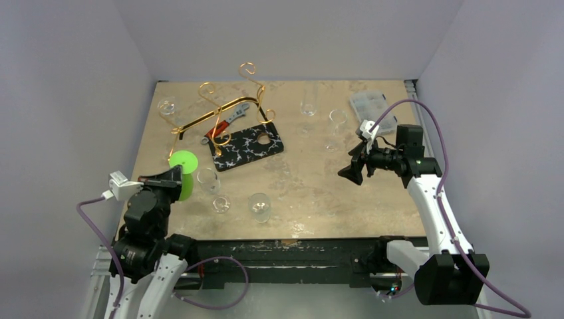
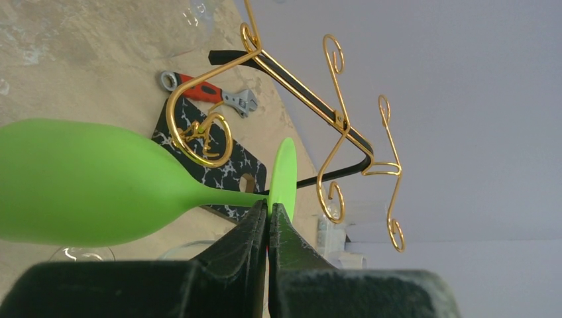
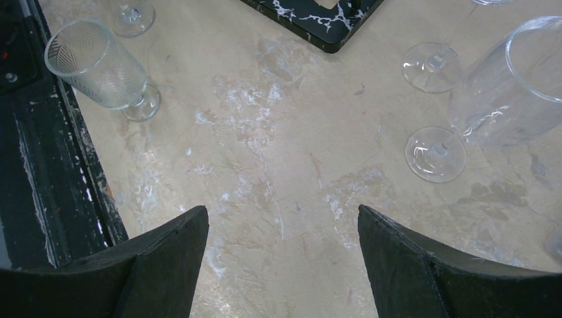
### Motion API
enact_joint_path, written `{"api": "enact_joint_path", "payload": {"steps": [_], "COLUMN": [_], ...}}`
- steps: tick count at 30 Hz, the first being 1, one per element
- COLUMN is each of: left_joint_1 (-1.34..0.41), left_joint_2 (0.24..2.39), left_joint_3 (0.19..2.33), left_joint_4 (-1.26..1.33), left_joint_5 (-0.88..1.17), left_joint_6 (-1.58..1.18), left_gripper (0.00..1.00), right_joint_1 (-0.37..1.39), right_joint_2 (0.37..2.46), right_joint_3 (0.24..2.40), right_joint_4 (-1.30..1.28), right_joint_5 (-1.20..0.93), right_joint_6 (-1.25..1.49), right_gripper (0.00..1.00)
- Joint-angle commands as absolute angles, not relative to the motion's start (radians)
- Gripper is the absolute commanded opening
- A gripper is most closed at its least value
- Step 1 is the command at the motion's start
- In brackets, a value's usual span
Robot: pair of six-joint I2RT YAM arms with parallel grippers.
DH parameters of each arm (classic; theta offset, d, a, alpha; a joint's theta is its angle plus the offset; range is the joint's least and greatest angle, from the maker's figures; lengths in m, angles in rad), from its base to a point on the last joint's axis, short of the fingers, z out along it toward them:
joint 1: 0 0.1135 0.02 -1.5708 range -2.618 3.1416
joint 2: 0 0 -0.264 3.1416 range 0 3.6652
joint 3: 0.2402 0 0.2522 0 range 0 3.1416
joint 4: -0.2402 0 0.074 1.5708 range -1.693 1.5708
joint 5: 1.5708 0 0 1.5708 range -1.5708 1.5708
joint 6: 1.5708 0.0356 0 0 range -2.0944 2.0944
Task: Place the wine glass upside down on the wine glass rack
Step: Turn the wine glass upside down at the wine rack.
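Left wrist: end effector (image 2: 268,209) pinches green wine glass (image 2: 86,182) by stem.

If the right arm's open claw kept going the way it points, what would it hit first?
Probably the bare tabletop: the open jaws of the right gripper frame only table. A clear stemmed glass stands off to one side and a ribbed glass to the other, though depth is hard to judge.

- Light looks even and soft to me, coming from overhead; shadows on the table (image 1: 319,193) are faint.
- Up close, the left gripper (image 2: 267,207) blurs; a clear glass (image 3: 99,63) glints.
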State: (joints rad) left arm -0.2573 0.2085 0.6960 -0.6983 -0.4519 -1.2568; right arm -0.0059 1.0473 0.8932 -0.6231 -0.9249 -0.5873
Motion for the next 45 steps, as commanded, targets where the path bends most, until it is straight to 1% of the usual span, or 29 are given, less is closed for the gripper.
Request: {"api": "enact_joint_path", "payload": {"steps": [1, 25, 31, 37, 45], "left_joint_1": [-0.250, -0.252, -0.249, -0.223, -0.165], "left_joint_2": [0.238, 0.351, 0.376, 0.420, 0.468], "left_joint_3": [0.690, 0.652, 0.651, 0.644, 0.615], "left_joint_4": [-0.612, -0.425, -0.381, -0.325, -0.243], "left_joint_5": [-0.436, -0.392, -0.413, -0.415, -0.356], "left_joint_6": [-1.271, -1.299, -1.301, -1.299, -1.309], "left_gripper": [0.00, 0.00, 0.00, 0.00, 0.00], "right_joint_1": [-0.008, -0.008, -0.008, -0.008, -0.008], "right_joint_2": [1.040, 1.040, 1.038, 1.037, 1.038], "right_joint_3": [0.902, 0.904, 0.905, 0.905, 0.905], "right_joint_4": [-0.618, -0.624, -0.626, -0.626, -0.627], "right_joint_5": [-0.921, -0.920, -0.920, -0.920, -0.919], "right_joint_6": [-0.601, -0.608, -0.607, -0.609, -0.611], "right_gripper": [0.80, 0.80, 0.80, 0.80, 0.80]}}
